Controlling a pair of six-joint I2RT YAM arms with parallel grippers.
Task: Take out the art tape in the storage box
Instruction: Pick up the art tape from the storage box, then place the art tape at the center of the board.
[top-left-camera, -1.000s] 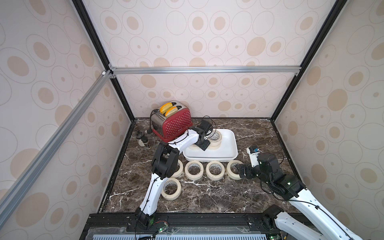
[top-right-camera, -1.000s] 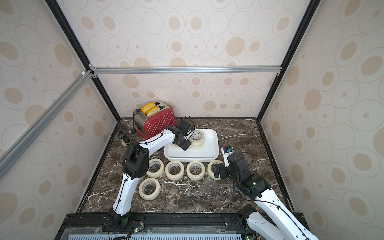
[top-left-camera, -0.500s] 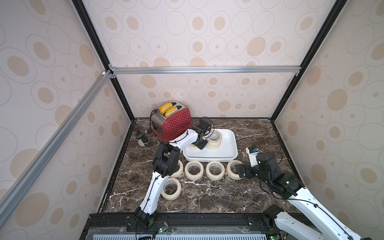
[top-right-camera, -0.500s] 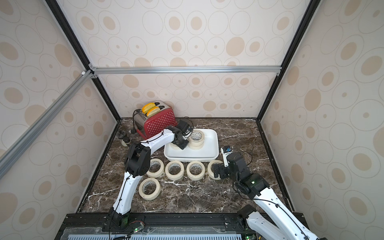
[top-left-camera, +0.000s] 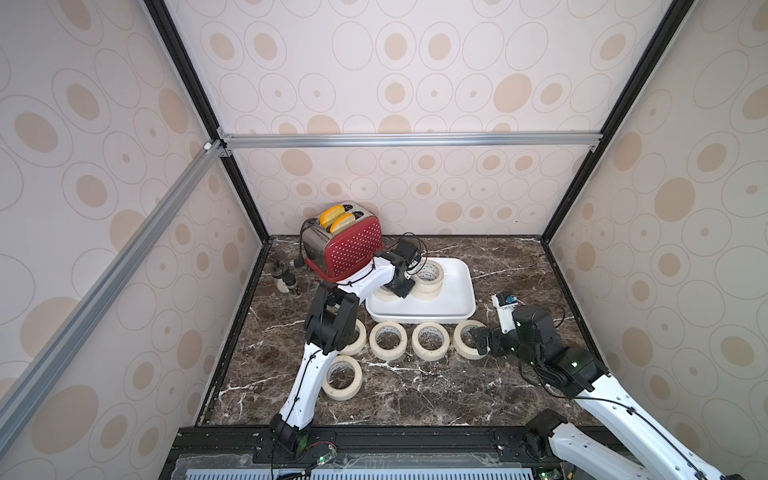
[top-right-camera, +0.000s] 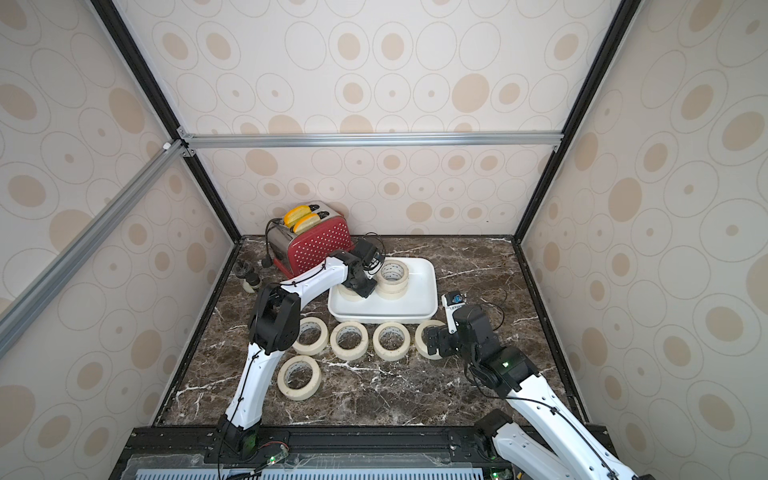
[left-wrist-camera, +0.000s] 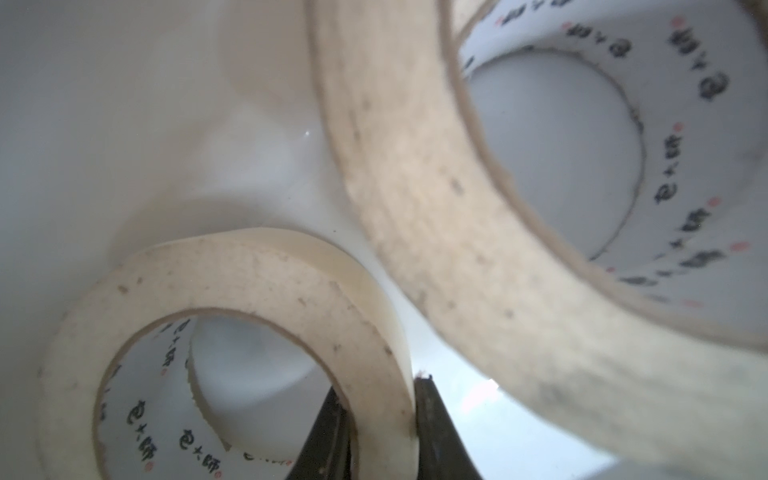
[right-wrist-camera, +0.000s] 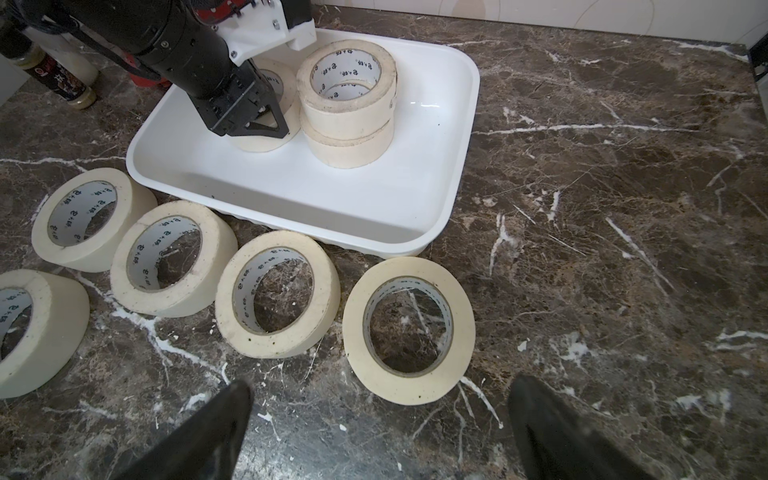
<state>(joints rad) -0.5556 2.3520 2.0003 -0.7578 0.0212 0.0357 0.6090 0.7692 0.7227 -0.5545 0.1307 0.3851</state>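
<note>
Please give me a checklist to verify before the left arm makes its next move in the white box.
1. Left gripper straddles the wall of the lone roll: ok.
2. Grip firm enough to lift: cannot tell.
3. Stacked pair apart from that roll: ok.
4. Right gripper open, outside the storage box: ok.
5. Bare table free for placing: ok.

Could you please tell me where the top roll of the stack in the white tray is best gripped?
Pinch the wall of the top roll, one finger inside the hole, one outside, coming straight down: it lies flat, hole up, on the lower roll inside the tray.
</note>
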